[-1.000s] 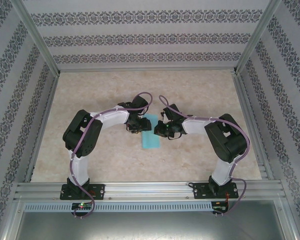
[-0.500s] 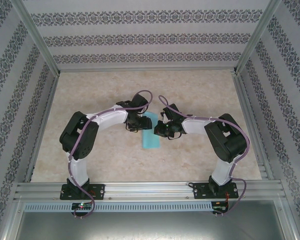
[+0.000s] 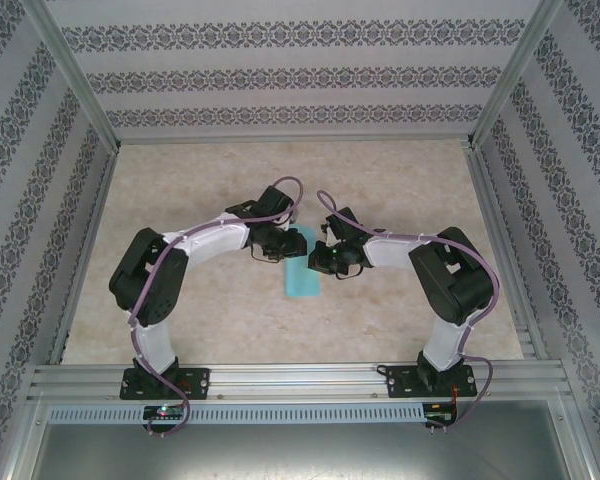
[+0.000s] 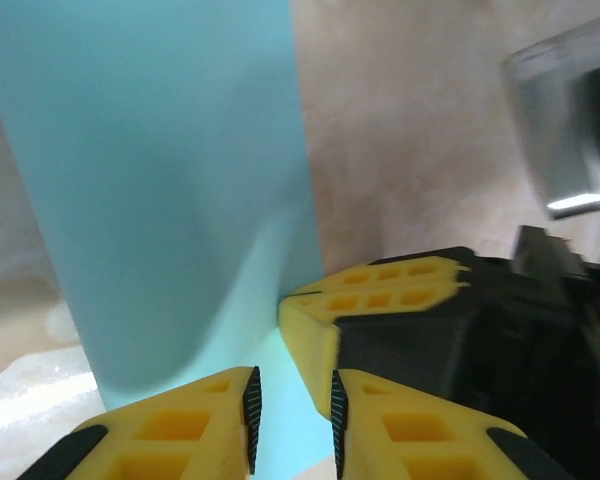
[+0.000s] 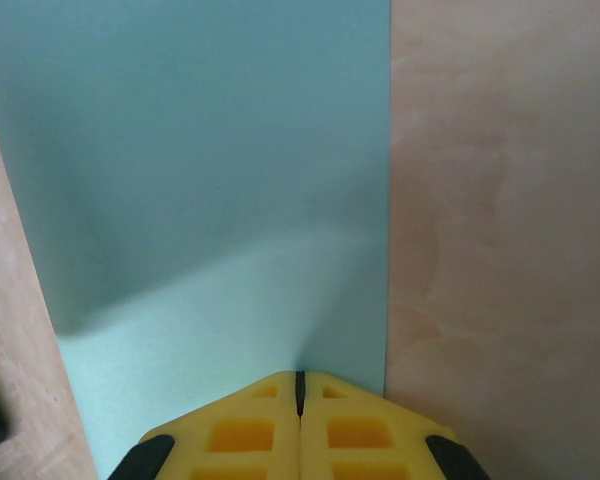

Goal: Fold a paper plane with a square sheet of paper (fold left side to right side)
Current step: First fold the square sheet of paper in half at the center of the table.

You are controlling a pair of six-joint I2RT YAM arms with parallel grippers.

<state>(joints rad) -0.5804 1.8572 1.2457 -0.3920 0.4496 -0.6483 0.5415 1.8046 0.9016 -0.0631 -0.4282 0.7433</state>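
Observation:
The square sheet of paper [image 3: 301, 277] lies on the table as a narrow turquoise rectangle, folded over. My left gripper [image 3: 286, 244] hovers at its far left corner, jaws a little apart. In the left wrist view the paper [image 4: 160, 180] shows through the gap of that gripper [image 4: 291, 420], and a yellow finger of the right gripper [image 4: 380, 285] pokes in beside it. My right gripper [image 3: 316, 262] is at the paper's far right edge. In the right wrist view it [image 5: 300, 385] is shut, tips resting on the paper [image 5: 210, 180] close to its right edge.
The table [image 3: 400, 180] is a pale marbled board inside an aluminium frame [image 3: 290, 378] with patterned walls. The two wrists sit very close together over the paper. Bare board lies all round them.
The left arm's elbow has swung out to the left and lower while its gripper edged slightly right over the paper's corner. The right arm and the paper have stayed put.

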